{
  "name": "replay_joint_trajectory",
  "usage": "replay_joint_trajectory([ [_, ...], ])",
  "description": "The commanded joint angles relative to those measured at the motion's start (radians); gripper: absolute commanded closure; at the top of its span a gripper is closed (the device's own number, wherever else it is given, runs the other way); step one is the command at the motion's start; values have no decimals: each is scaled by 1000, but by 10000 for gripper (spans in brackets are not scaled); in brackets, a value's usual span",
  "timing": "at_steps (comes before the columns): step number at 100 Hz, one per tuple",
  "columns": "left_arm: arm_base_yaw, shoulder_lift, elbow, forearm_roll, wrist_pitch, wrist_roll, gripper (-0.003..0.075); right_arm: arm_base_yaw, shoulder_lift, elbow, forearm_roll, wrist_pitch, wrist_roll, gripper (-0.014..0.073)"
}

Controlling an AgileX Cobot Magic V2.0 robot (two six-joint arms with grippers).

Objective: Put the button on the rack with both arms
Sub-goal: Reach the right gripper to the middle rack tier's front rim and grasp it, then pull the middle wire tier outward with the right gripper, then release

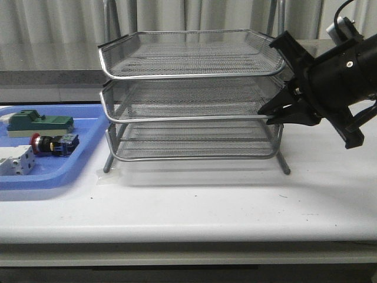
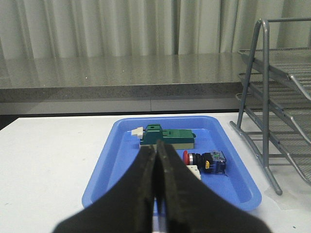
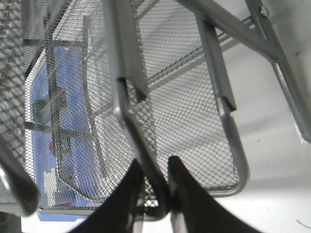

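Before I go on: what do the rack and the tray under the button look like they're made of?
Rack: silver metal, by the look; fine wire mesh trays in shiny rod rims and frame legs. Tray: most likely moulded plastic; solid blue, smooth, rounded raised lip. The button lies in it.

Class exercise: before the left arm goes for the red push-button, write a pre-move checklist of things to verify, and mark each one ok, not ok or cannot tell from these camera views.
1. Push-button lies uncovered in the blue tray: ok.
2. Left gripper open for a grasp: not ok, fingers closed together.
3. Green block clear of the button: ok, a gap shows.
4. White terminal block clear of the button: cannot tell, very close.
5. Right gripper holds the wire rack steady: ok, closed on the middle tier's rim.
6. Rack tiers free to receive the button: ok.
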Motion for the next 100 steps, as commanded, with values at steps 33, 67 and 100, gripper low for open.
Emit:
replay_joint_trajectory([
  [33,1,-32,34,-9,-74,-10,741,17,-159,186,-31,88,-93,527],
  [67,1,-32,34,-9,-74,-10,741,20,-318,364,-31,84,-94,527],
  [100,1,-32,34,-9,-74,-10,741,20,-372,393,-32,92,-94,519],
])
